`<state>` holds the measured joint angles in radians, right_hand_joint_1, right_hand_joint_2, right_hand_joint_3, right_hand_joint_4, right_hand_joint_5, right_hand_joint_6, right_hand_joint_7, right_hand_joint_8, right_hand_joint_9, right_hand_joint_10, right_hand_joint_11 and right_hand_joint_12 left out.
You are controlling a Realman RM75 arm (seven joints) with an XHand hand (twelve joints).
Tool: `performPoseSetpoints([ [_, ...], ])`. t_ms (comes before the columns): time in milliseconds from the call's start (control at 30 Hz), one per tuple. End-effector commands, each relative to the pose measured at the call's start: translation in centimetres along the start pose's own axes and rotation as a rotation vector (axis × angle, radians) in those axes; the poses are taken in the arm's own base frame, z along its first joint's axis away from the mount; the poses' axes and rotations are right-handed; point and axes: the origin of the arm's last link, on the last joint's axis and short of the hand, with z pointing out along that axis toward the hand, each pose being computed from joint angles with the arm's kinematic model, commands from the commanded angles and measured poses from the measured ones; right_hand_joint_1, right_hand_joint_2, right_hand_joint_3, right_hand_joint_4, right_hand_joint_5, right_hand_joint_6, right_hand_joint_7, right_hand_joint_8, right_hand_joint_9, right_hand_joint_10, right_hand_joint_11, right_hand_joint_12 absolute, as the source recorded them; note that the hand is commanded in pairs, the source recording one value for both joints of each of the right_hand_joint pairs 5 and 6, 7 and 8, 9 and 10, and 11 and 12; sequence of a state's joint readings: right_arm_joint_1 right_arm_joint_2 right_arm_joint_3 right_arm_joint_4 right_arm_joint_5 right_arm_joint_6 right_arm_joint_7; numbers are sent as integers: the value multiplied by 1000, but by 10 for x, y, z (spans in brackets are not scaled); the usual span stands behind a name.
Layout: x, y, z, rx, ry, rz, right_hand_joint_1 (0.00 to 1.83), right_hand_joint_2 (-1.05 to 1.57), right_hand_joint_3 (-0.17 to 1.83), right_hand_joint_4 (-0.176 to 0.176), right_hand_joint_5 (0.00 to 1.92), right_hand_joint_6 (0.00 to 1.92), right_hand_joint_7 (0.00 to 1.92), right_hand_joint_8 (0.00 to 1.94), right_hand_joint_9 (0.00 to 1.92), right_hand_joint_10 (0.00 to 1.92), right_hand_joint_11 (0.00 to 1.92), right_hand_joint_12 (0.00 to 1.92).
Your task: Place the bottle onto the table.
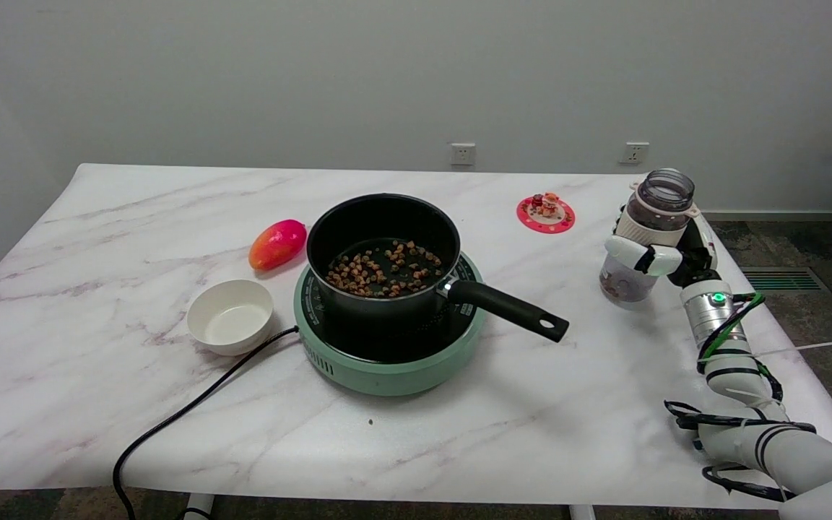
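A clear plastic bottle [648, 232] with an open mouth stands nearly upright at the table's right side, a few brown bits lying at its bottom. My right hand [658, 249] grips it around the middle, white fingers wrapped across its front. The bottle's base is at or just above the marble tabletop [568, 404]; I cannot tell whether it touches. The arm reaches in from the lower right.
A black saucepan [383, 254] holding brown pieces sits on a green hob [387, 347], its handle [513, 309] pointing toward the bottle. A white bowl [230, 316], a mango [277, 244], a red coaster [546, 212] and a black cord [192, 408] lie around. The table's right edge is close.
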<state>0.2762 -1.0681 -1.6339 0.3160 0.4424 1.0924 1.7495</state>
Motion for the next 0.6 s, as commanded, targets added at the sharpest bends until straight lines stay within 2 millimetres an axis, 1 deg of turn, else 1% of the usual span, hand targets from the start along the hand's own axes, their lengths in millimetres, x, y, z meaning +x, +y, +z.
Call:
performPoseSetpoints([
  [33,-2,2,-8,5,-12,-8,1360,856,854,0,1769,1769,1730,1730,1352,1352,1191,1191],
  [100,-2,3,-10,4,-13,-9,1361,797,906,0,1727,1727,1715,1715,1348,1348,1178,1178],
  [233,-2,3,-12,2,-16,-18,1319,481,1131,0,1555,1555,1623,1623,1306,1306,1092,1092],
  [433,-1,2,-12,12,-13,-25,1264,29,1369,0,1308,1308,1460,1460,1182,1182,927,927],
  [533,-1,1,-12,18,-11,-32,1242,-194,1383,0,1111,1111,1368,1368,1092,1092,828,828],
  [600,-1,1,-12,18,-13,-35,1234,-334,1331,0,897,897,1304,1304,1019,1019,773,773],
])
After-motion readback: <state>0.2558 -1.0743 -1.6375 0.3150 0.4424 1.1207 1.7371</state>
